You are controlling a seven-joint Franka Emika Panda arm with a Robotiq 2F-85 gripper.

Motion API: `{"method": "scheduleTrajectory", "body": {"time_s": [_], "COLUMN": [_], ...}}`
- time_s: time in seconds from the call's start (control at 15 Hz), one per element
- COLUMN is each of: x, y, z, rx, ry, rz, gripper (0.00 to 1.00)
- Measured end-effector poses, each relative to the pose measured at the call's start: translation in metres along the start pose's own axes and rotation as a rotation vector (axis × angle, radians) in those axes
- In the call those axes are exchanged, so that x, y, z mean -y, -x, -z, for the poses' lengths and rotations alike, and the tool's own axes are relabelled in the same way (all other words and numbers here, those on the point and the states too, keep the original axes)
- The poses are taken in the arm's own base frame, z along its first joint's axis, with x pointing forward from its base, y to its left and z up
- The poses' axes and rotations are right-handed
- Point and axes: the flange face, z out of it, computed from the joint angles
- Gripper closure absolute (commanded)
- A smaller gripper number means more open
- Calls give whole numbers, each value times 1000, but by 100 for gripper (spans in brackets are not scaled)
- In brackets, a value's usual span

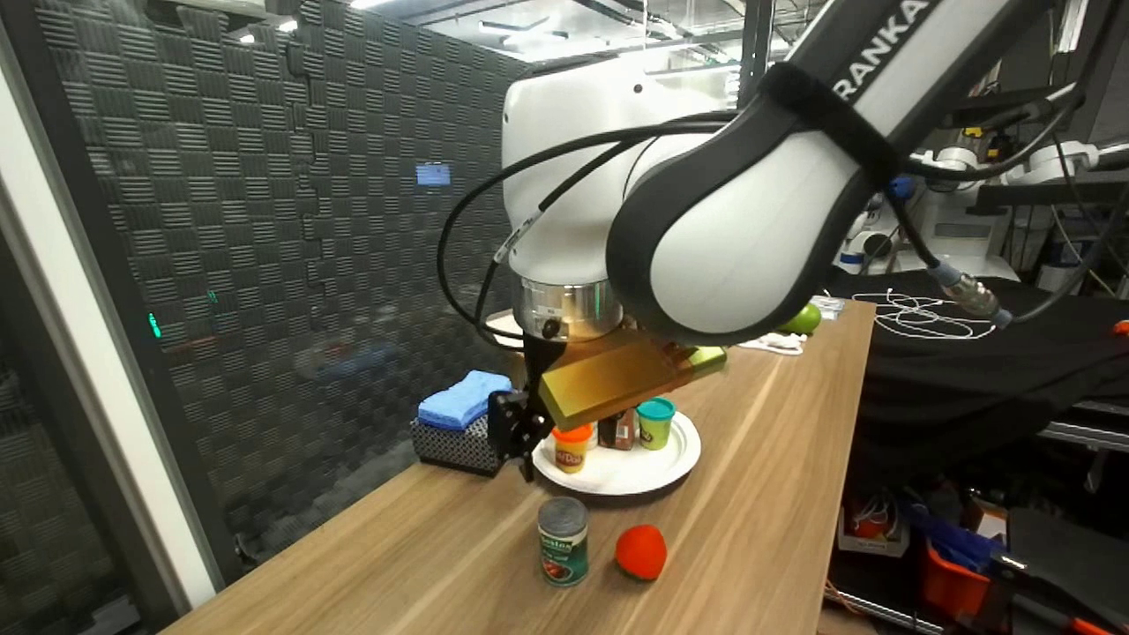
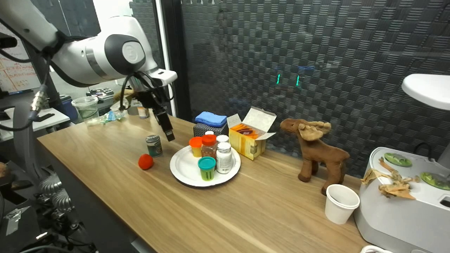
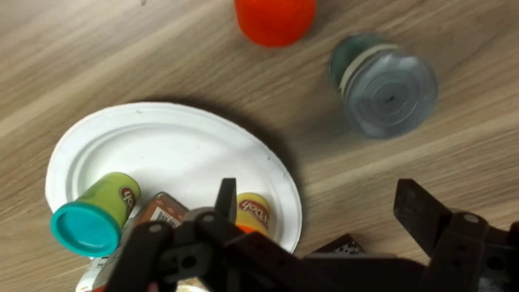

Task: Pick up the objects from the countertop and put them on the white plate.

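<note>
We are looking along a long wooden counter [image 2: 253,211], and we are judging the job to be mostly done. Near the middle of an exterior view, the white plate [image 2: 183,170] is already carrying most of the containers. The gripper [image 3: 317,194] is holding nothing: low in the wrist view, its jaws are standing wide apart. On the plate we are seeing a white bottle [image 2: 224,161], a red-lidded jar [image 2: 209,149], a teal-lidded tub [image 2: 207,170] and an orange-lidded tub [image 2: 196,151]. More white caps [image 2: 222,138] are showing behind the jar, half hidden, so we are not counting those bottles with confidence. Two objects are waiting on the counter: a green can [image 1: 563,547], standing upright at the lower middle of an exterior view, and an orange ball [image 1: 641,553] near it, on its right in that frame.

Around these, a white machine [image 2: 404,218] is filling the lower right of an exterior view, and a toy moose [image 2: 320,151] is standing to its left. A yellow carton [image 2: 246,144] is sitting just beside the plate's upper right, probably crowding any approach there. A patterned box [image 1: 454,448] is bearing a blue cloth [image 1: 464,399].
</note>
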Motion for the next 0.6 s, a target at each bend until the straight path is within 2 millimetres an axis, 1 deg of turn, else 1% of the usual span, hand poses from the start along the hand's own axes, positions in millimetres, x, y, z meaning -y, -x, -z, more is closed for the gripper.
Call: {"method": "scheduleTrajectory", "body": {"time_s": [0.13, 0.33, 0.47, 0.6], "x": [14, 35, 44, 46], "y": [21, 47, 57, 61], "z": [7, 15, 16, 16], "rx": [7, 10, 16, 19], "ry": [-16, -44, -51, -51], "rz": [42, 99, 123, 133], "gripper": [0, 0, 0, 0]}}
